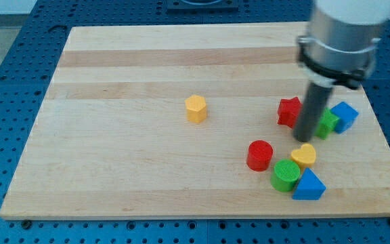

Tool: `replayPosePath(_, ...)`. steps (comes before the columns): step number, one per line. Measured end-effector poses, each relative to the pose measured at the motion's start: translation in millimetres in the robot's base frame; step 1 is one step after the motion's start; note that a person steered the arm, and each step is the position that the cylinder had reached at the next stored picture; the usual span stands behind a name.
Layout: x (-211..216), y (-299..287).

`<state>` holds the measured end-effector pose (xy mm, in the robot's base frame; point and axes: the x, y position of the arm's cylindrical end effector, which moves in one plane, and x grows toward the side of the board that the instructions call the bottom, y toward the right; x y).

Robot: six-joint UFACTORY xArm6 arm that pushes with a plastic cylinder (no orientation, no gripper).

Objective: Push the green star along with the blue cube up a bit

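My tip (302, 139) touching green star (327, 123) at its left, blue cube (344, 116) touching star's right, pair's axis tilting up-right

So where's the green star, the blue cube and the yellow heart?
green star (328, 123), camera view, on its right part beside the rod.
blue cube (344, 115), camera view, on its top face.
yellow heart (304, 156), camera view, on its top face, just below my tip (302, 140).

The dark rod covers the view's left part of the green star-shaped block (328, 123) and an edge of the red block (289, 111) beside it, whose star shape stays clear. The arm's grey upper housing (344, 30) is blurred and cut off by the view's top.
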<state>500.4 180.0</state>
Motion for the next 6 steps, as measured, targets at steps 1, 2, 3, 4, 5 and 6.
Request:
replayPosePath(1, 15, 49)
replayPosePath(2, 19, 75)
replayPosePath(3, 15, 91)
replayPosePath(4, -10, 80)
replayPosePath(5, -18, 58)
replayPosePath(6, -15, 54)
